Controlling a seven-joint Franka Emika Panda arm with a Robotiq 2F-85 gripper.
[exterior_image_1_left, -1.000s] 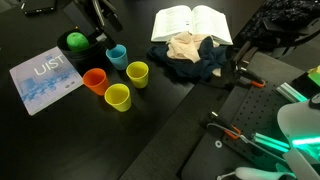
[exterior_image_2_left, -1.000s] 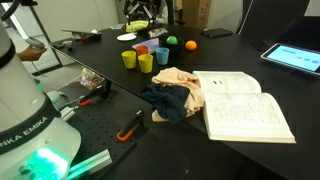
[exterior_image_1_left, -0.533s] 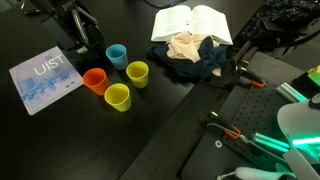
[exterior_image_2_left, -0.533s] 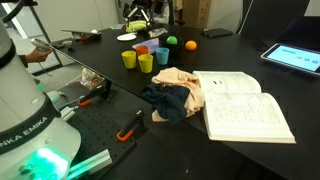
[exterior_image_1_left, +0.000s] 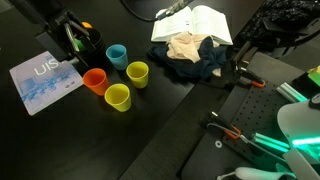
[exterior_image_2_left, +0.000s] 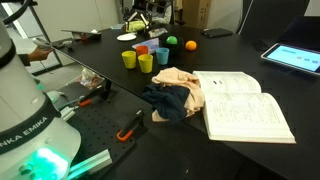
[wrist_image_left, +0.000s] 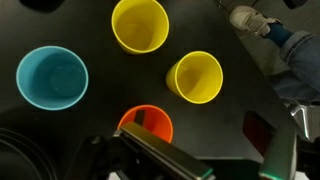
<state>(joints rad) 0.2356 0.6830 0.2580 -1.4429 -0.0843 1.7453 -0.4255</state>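
Your gripper (exterior_image_1_left: 75, 38) has swung over toward the booklet (exterior_image_1_left: 45, 78). Its jaws stand wide apart and empty. The orange cup (wrist_image_left: 146, 126) sits just ahead of them, beside the blue cup (wrist_image_left: 52, 77).

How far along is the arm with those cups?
Done: nothing visible; the blue cup and both yellow cups are empty, and the orange cup is partly hidden. In hand: the open gripper hovers by the orange cup, holding nothing. Left: the green ball sits in the black bowl and the orange ball lies on the table beside the bowl.
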